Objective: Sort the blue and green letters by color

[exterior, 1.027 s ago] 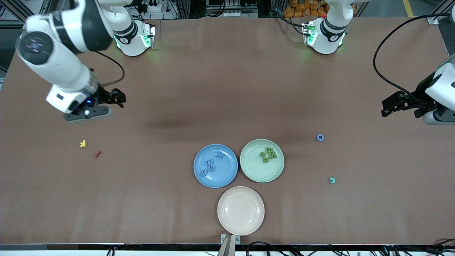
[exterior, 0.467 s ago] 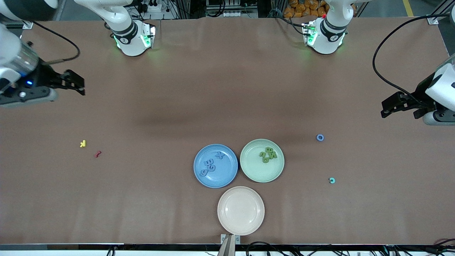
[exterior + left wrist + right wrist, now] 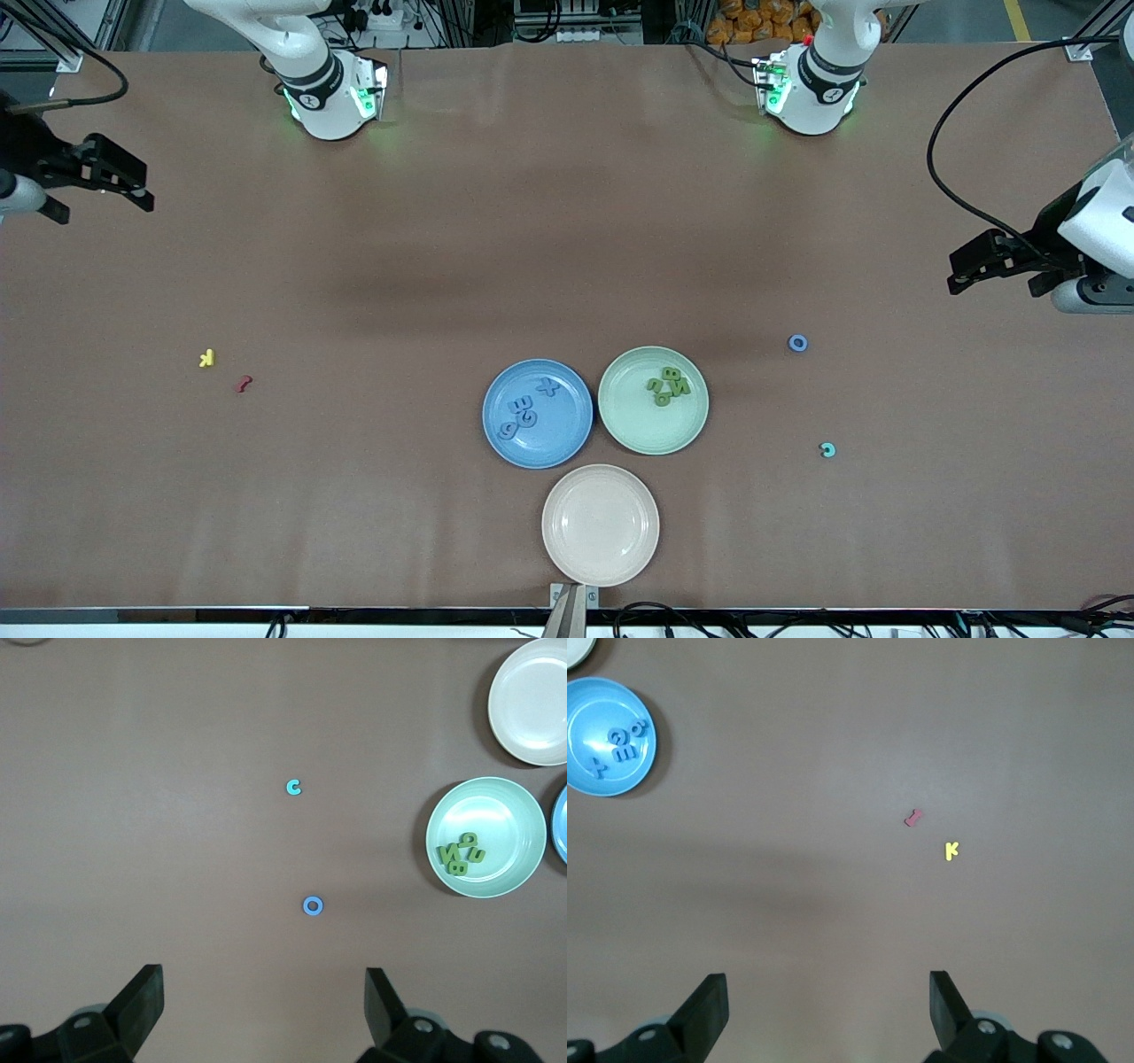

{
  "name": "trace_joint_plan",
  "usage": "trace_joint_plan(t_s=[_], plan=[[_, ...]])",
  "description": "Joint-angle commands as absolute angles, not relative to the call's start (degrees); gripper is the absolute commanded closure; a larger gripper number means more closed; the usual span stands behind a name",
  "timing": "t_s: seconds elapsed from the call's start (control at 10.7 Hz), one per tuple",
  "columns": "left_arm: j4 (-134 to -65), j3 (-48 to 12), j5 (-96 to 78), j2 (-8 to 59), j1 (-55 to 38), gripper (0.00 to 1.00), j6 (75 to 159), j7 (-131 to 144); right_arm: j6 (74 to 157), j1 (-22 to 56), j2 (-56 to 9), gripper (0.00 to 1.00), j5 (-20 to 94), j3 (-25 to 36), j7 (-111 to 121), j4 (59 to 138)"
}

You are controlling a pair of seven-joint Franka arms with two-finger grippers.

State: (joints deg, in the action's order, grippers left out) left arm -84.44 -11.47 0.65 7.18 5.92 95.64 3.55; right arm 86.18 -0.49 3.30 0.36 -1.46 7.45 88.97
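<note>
Several blue letters (image 3: pixel 524 412) lie in the blue plate (image 3: pixel 567 443), and several green letters (image 3: pixel 667 386) lie in the green plate (image 3: pixel 647 434) beside it. A blue o (image 3: pixel 797 343) lies loose on the table toward the left arm's end. A teal c (image 3: pixel 827 450) lies nearer the front camera than the o. My left gripper (image 3: pixel 961 266) hangs open over the table's edge at its own end, with the o (image 3: pixel 312 905) and c (image 3: pixel 293 788) in its wrist view. My right gripper (image 3: pixel 104 211) is open and empty over the right arm's end.
An empty cream plate (image 3: pixel 600 525) sits nearest the front camera, touching neither coloured plate. A yellow k (image 3: pixel 206 358) and a red squiggly piece (image 3: pixel 243 384) lie toward the right arm's end. Black cables trail from both wrists.
The right arm has swung outward toward its end of the table, away from the yellow k, its gripper still open. The left arm has stayed put.
</note>
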Motion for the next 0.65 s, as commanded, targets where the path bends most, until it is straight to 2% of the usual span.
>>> trace_joint_plan(t_s=[0.0, 0.56], plan=[[-85.0, -11.3, -0.5, 6.9, 5.9, 0.0, 96.2, 2.2, 84.6, -0.8, 3.3, 0.0, 2.0, -0.4, 2.7, 87.3], [-85.0, -11.3, -0.5, 6.9, 6.0, 0.0, 96.2, 2.2, 85.1, -0.5, 2.7, 0.0, 1.8, -0.4, 0.9, 87.7]])
